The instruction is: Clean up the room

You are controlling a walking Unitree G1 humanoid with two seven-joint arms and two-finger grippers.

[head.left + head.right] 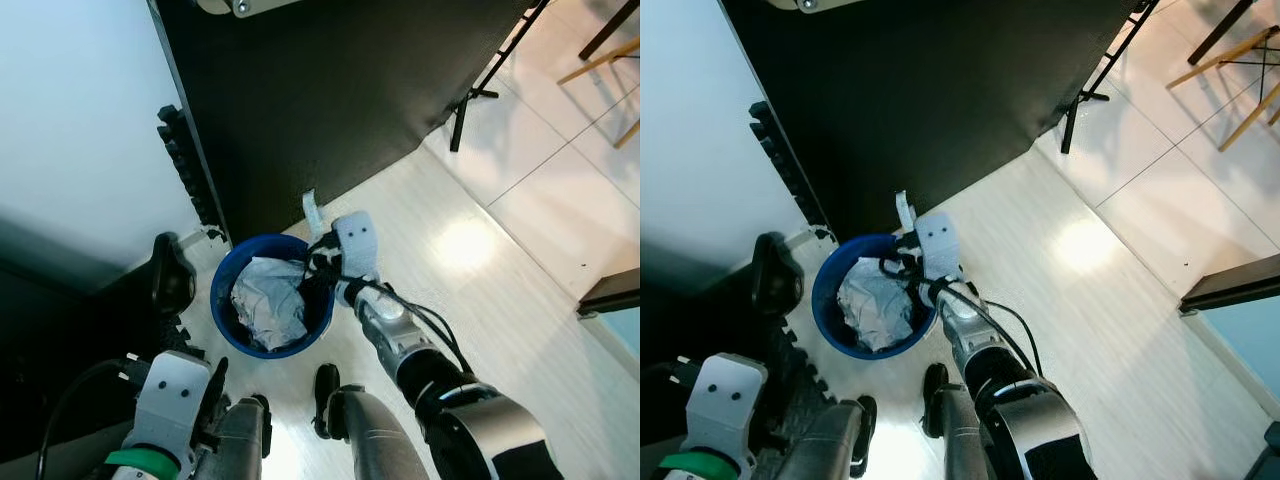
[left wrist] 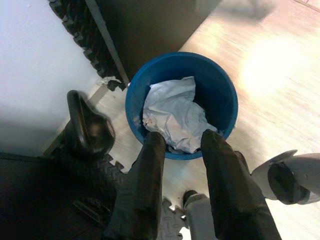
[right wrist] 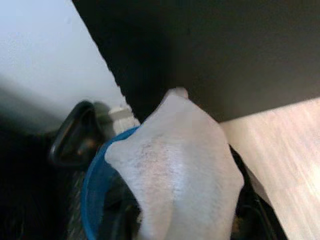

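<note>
A blue bin (image 1: pixel 225 325) is seen on the pale floor (image 1: pixel 500 300) beside a black panel (image 1: pixel 330 90), crumpled paper (image 1: pixel 268 300) inside. A white tissue (image 3: pixel 175 175) is held by the right gripper (image 1: pixel 318 262) over the bin's rim. The left gripper (image 2: pixel 180 145) is held narrowly parted, empty.

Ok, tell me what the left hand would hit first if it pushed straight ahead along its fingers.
Probably the crumpled white paper in the blue bin: the left hand points straight at it, fingers apart. Depth is unclear, so it may catch the bin's near rim first.
</note>
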